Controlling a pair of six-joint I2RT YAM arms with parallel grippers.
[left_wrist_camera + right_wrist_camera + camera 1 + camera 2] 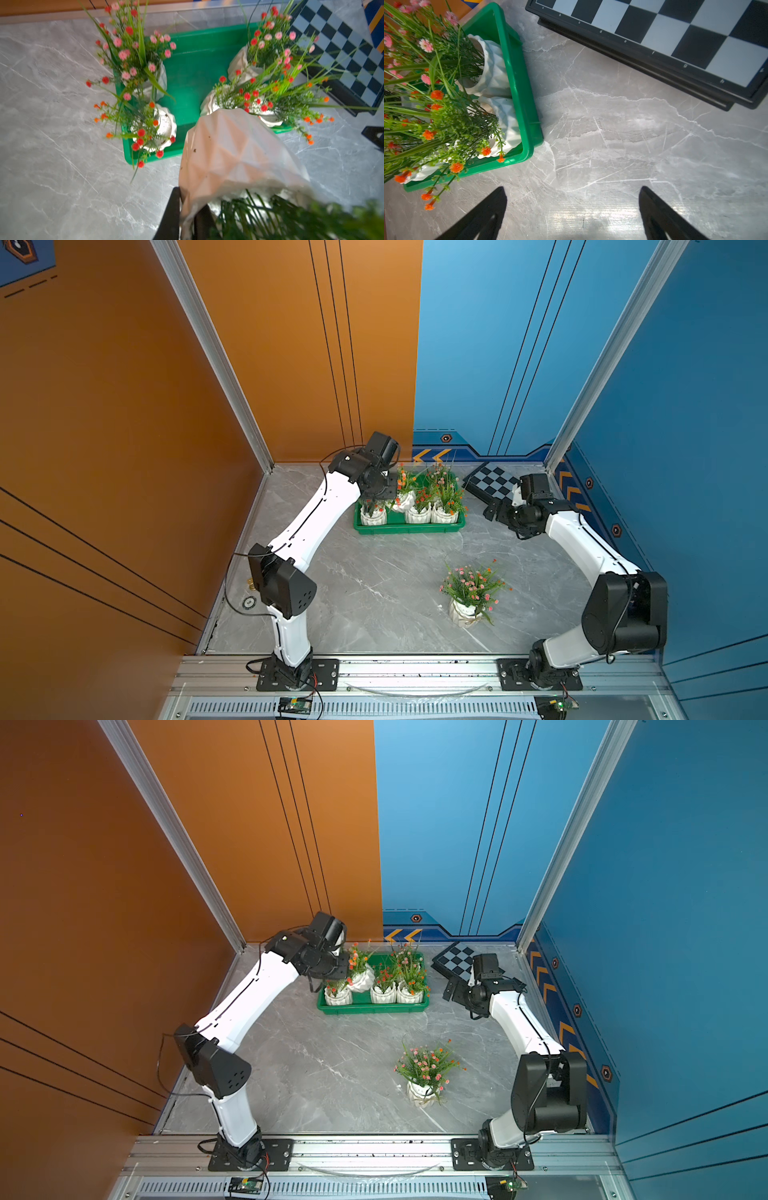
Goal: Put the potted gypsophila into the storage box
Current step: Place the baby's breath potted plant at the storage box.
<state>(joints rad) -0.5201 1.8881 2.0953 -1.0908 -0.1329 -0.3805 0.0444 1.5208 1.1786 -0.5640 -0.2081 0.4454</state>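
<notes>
Lone potted gypsophila (469,597) on tabletop (374,593), 5 o'clock of storage box (409,527); left claw (187,209) grips a tilted pot (234,149) over the box; right claw (573,189), 3 o'clock, spread wide, empty.

Storage box (409,527): shallow green tray, flat on the table, far centre. Several white ribbed pots of gypsophila (417,514) stand upright inside. One tilted pot (405,502) hangs above the box, just left of centre. One lone pot (463,612) stands upright outside, near right.
</notes>
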